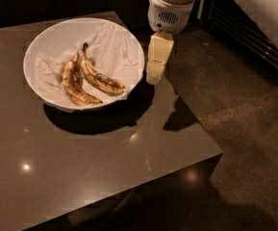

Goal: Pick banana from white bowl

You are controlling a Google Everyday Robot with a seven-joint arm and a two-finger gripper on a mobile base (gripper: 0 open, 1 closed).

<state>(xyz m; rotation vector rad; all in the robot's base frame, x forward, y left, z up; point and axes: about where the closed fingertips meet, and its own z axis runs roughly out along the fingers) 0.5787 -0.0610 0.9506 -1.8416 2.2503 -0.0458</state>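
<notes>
banana point(100, 77): lies in the bowl, well to the view-left of the gripper and lower; it's the nearer of the two fruits to it. Stem points to the far rim, pale sticker mid-length.
handling: overripe with brown streaks, so probably soft, light and easy to bruise. Skin looks dry, so slip risk is low. Squeeze gently.
grasp spot: mid-length near the sticker, across the narrow width. Avoid the stem.
second banana point(76, 83): browner, touching the target on the side away from the gripper, which leaves little clearance there.
paper liner point(114, 42): crumpled, loose under the fruit; could snag.
white bowl point(139, 57): rim just beside the gripper, on its view-left.
gripper point(154, 76): hangs outside the bowl over the tabletop point(81, 167), holding nothing; can't tell whether it's spread or closed.
</notes>
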